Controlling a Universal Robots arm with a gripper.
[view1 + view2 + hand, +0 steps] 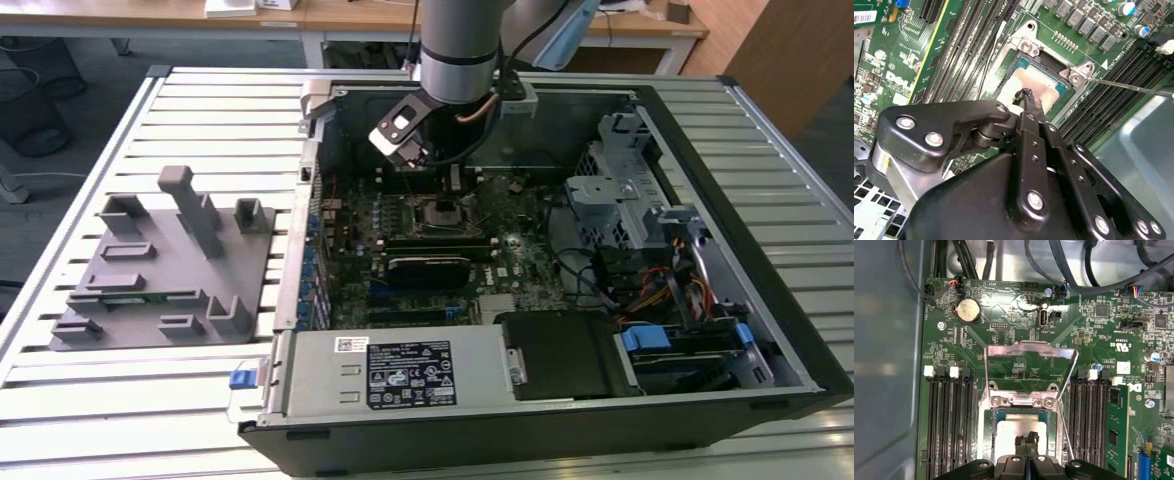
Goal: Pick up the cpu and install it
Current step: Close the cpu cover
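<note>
While nose-down over the socket, gripper — fingers together, empty — at the cpu, actual contact unclear.

Bright, even light on the slatted table; computer case interior dimmer. Glare washes the cpu top pale in both wrist views. Soft sheen on the case wall, probably reflected.
</note>
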